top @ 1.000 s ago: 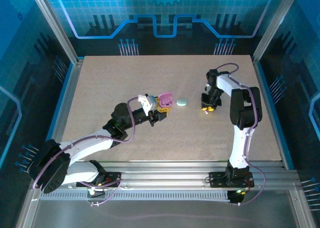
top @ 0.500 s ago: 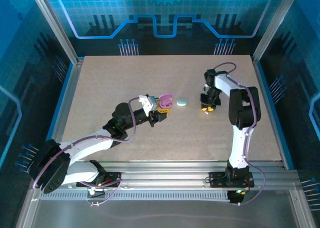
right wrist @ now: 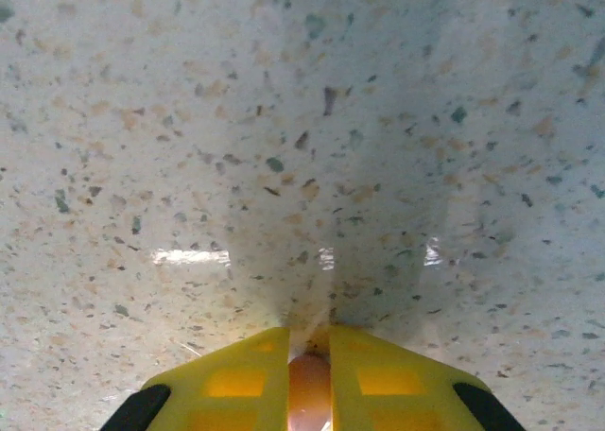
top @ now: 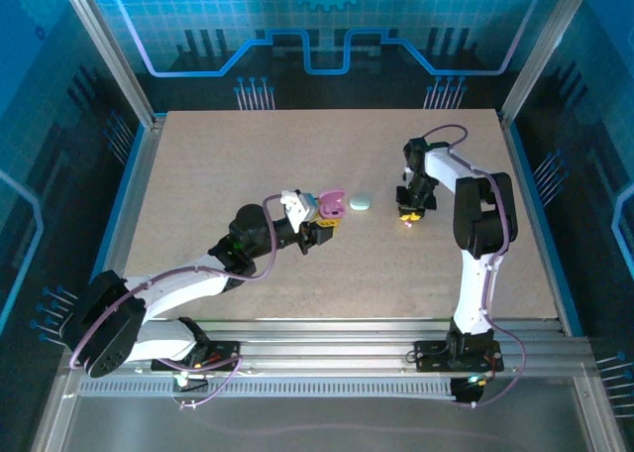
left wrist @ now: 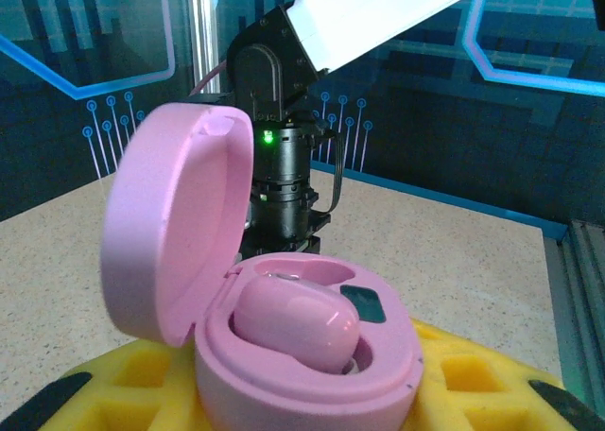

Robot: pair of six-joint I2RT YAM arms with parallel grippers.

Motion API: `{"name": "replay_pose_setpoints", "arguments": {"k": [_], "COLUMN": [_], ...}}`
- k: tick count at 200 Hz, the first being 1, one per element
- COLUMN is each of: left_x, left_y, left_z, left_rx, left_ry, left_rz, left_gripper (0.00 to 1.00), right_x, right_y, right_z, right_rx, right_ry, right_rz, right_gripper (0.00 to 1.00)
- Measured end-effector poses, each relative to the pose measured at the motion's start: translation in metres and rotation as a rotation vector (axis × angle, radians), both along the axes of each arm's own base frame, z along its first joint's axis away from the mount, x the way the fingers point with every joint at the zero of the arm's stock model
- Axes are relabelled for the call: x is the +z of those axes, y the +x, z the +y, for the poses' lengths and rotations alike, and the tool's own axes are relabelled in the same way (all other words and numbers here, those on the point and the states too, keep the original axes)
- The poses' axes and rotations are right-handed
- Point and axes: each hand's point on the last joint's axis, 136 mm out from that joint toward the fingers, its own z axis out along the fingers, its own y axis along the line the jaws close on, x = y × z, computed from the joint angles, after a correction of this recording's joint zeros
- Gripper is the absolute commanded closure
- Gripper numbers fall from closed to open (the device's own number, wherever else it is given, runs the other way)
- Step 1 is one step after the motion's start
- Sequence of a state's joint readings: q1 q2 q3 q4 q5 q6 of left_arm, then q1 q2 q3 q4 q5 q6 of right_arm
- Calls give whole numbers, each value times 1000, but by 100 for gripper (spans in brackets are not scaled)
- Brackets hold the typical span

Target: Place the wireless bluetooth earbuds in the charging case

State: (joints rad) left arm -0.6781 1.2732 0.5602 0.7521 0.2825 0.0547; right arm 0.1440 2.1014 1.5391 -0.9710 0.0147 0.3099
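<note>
Top external: speckled tabletop, blue walls | left hand grips case | right hand pinches earbud

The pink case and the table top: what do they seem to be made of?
Pink case: probably moulded plastic with a smooth satin finish; soft, even highlights on the open lid. Table top: maybe speckled laminate or composite, slightly glossy; dark and tan flecks, small bright reflections.

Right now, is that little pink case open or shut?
Open. The pink case has its lid swung up, and a pink earbud sits inside.
</note>
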Motion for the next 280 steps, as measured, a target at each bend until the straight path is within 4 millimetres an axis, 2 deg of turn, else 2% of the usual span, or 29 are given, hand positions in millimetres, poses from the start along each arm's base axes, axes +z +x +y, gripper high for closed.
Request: {"name": "replay_pose_setpoints", "arguments": {"k": [87, 145, 237, 255, 280], "left_x": [-1, -1, -1, -1, -1], "left_y": [1, 1, 1, 1, 1], "left_z": [0, 0, 0, 0, 0], "left_rx": [6, 6, 6, 6, 6], "left_ry": [3, 3, 3, 3, 3], "left_rz": [3, 3, 3, 3, 3], "left_gripper": [69, 68, 68, 68, 68], "right_x": [-2, -1, -1, -1, 0], "right_y": [-4, -4, -6, -6, -11], "right_z": [8, 8, 8, 8, 9], "right_rx": [66, 63, 51, 49, 51], "right_ry": [-8, -34, -61, -61, -63], "right_rz": [-7, -12, -12, -12, 7], "right_gripper": [70, 73, 71, 77, 74]}}
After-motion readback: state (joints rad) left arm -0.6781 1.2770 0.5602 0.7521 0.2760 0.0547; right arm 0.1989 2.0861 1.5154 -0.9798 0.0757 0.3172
